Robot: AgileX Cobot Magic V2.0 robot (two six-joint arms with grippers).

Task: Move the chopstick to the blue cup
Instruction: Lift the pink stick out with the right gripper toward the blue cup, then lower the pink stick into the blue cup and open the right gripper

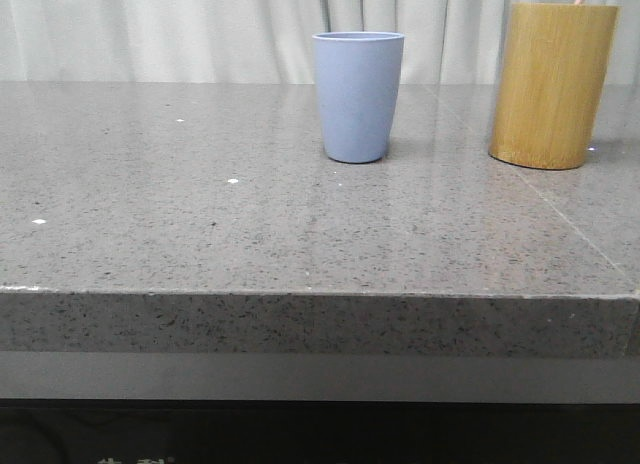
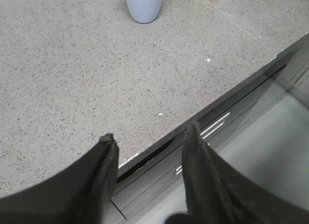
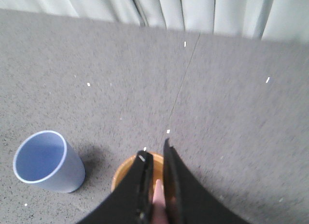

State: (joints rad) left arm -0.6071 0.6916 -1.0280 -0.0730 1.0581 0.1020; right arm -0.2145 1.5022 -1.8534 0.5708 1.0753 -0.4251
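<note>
Your right gripper (image 3: 155,173) is clenched on the chopstick (image 3: 158,197) right above the bamboo holder (image 1: 551,84) it stands in, ready to lift out, blue cup (image 1: 357,96) empty just beside the holder, left gripper (image 2: 149,147) released, idling well apart.

Left gripper (image 2: 149,142): two dark fingers (image 2: 104,159) spread well apart, nothing between them, tips hanging over the table's near edge.

Right gripper (image 3: 155,159): fingers (image 3: 171,175) drawn nearly together, only a narrow slot left between them (a pale pink sliver sits in that slot, the chopstick (image 3: 158,197), pinched on both sides). Gripper pointed steeply downward, seen from above along the fingers. Slight blur on the right fingers; tips slightly uneven, one reaching a little further than the other.
</note>
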